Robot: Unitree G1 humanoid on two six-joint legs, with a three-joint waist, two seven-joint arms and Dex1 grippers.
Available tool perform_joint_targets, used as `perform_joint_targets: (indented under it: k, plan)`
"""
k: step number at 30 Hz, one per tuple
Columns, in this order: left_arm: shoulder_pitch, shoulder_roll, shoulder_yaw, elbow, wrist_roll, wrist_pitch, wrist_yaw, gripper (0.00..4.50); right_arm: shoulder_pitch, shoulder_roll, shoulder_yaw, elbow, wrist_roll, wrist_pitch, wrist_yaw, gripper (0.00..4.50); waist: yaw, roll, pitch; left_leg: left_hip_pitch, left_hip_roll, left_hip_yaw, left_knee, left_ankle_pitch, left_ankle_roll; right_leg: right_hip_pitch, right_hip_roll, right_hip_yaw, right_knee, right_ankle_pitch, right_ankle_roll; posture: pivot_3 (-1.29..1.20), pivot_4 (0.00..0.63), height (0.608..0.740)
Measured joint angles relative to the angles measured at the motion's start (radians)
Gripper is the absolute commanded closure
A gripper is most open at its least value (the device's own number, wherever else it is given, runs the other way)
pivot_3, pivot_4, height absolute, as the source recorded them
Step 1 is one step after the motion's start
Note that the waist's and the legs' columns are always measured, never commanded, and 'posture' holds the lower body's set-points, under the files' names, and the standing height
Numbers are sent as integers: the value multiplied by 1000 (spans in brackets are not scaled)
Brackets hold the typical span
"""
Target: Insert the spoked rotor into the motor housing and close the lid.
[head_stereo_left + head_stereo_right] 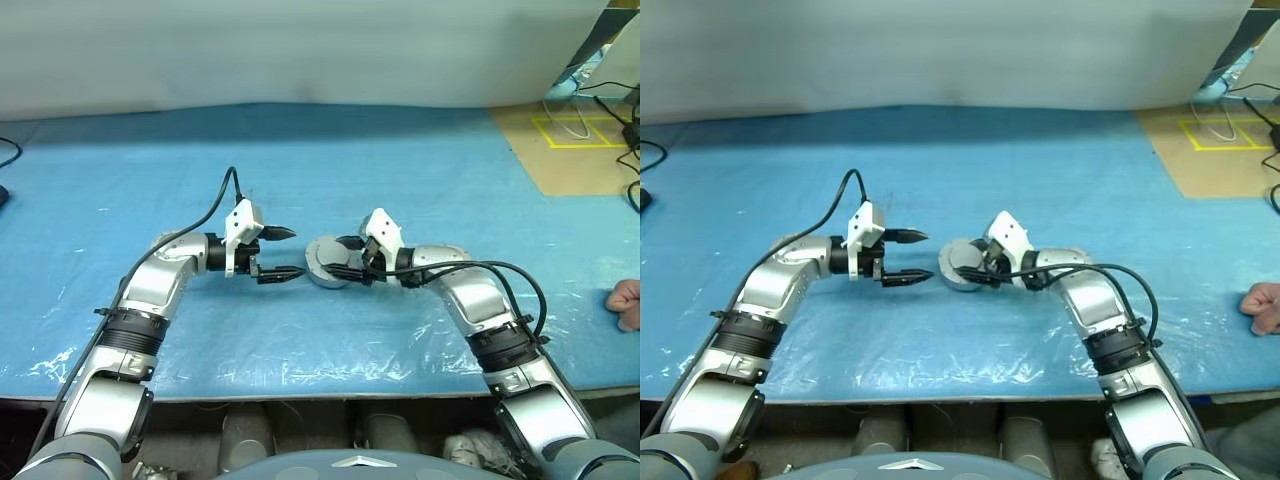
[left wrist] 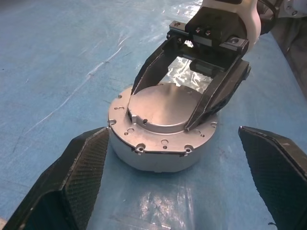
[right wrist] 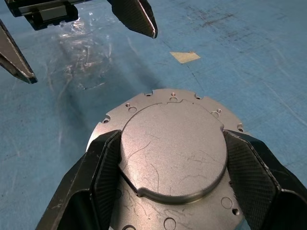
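Right end effector (image 3: 168,172) clamps the raised cap of the closed motor housing (image 2: 160,132) mid-counter (image 1: 400,150); left end effector (image 1: 285,253) gapes empty just beside it. Assembly looks essentially done.

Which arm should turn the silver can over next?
Right, probably. The right pincer already clamps the raised round boss of the motor housing, which rests on the blue table. The left pincer hangs open beside it, touching nothing.
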Motion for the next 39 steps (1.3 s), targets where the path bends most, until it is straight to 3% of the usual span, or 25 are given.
perform_joint_targets:
  k: [19,24,28,39]
  plan:
    - [2,-2,0,-1,0,-1,6,0,-16,32,25,84,-18,-65,-51,1530,-16,-2,-2,8,-1,0,-1,0,1,7,-1,1,1,0,-1,0,150,740]
    - [2,-2,0,-1,0,-3,6,0,-14,24,48,84,-40,-105,-58,1530,-16,-3,-4,9,-1,0,-2,0,1,8,-1,1,0,-3,4,0,150,740]
    - [2,-3,0,0,0,-5,6,0,-24,60,34,120,-40,-104,-122,1530,-17,-3,-5,12,-2,0,-4,-1,2,9,-1,2,0,-4,5,0,150,740]
    - [2,-7,0,6,1,-9,7,0,-34,62,31,115,-39,-22,-121,1530,-16,-4,-20,13,-3,0,-7,-3,5,11,-2,2,-4,-5,6,0,150,740]
